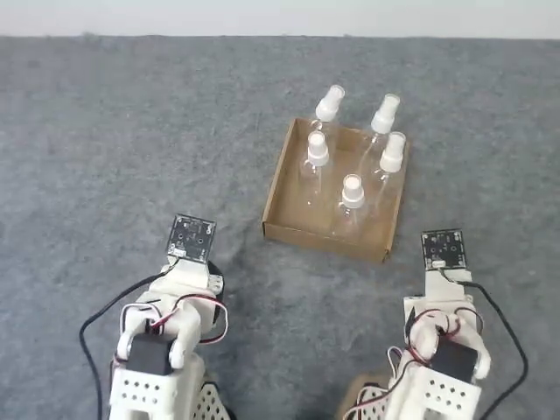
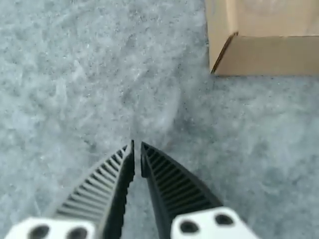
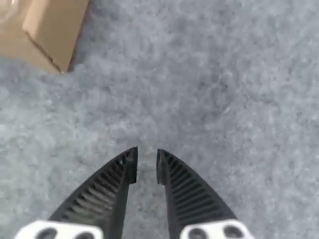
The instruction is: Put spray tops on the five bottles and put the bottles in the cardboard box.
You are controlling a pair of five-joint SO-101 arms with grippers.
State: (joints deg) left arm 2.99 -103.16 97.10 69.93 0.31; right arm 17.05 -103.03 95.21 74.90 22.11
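Note:
The cardboard box (image 1: 282, 188) sits open in the middle of the grey carpet. Inside it stand several clear bottles, each with a white spray top: two at the back (image 1: 330, 105) (image 1: 385, 114), two in the middle (image 1: 317, 150) (image 1: 392, 154) and one at the front (image 1: 352, 191). My left arm (image 1: 175, 302) is folded back at the near left, its gripper (image 2: 137, 145) shut and empty over bare carpet. The right arm (image 1: 444, 315) is folded at the near right. Its gripper (image 3: 146, 151) is shut but for a narrow slit, holding nothing.
A corner of the box (image 2: 259, 52) lies ahead of the left gripper, and another corner (image 3: 47, 32) ahead of the right gripper. Grey carpet (image 1: 114, 131) spreads all around the box. A pale wall strip (image 1: 280, 16) runs along the far edge.

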